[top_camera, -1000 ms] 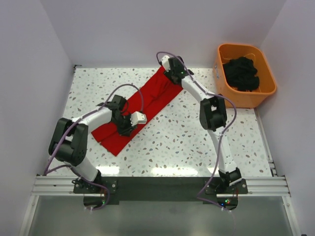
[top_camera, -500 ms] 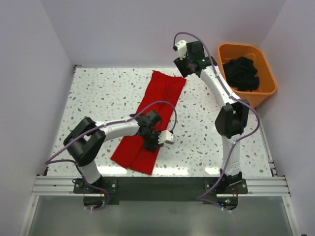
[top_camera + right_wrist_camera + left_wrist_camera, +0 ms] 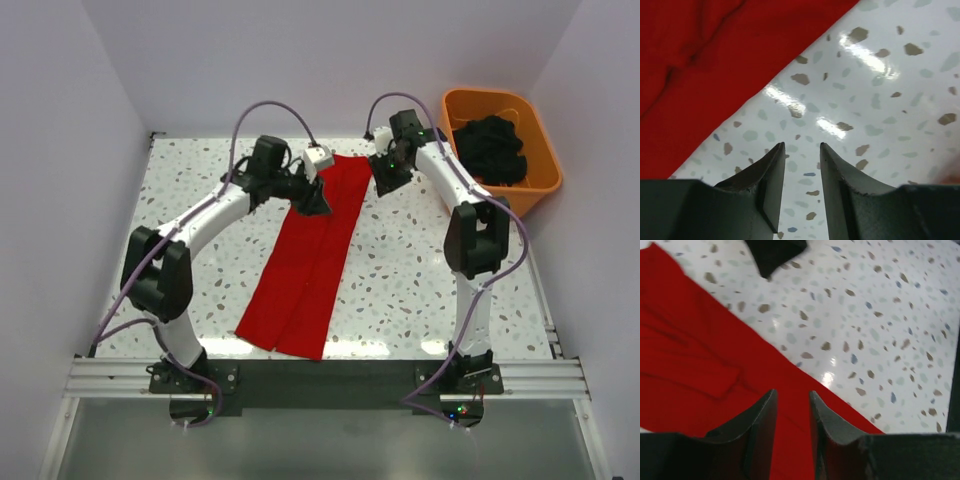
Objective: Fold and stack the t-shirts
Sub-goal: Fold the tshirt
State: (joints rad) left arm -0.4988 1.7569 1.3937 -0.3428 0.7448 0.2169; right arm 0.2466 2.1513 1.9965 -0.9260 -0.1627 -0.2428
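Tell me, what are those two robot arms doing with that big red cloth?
They are folding a pair of red trousers. It lies on the speckled table as a long, narrow strip. Both arms are at its far end: the left gripper hovers over the cloth, and the right gripper is over the table just beside it. Both are open and holding nothing. An orange tub of dark clothes sits at the far right.

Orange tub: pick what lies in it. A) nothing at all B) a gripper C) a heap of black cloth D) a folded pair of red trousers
C: in the top view the tub holds crumpled black cloth and nothing red.
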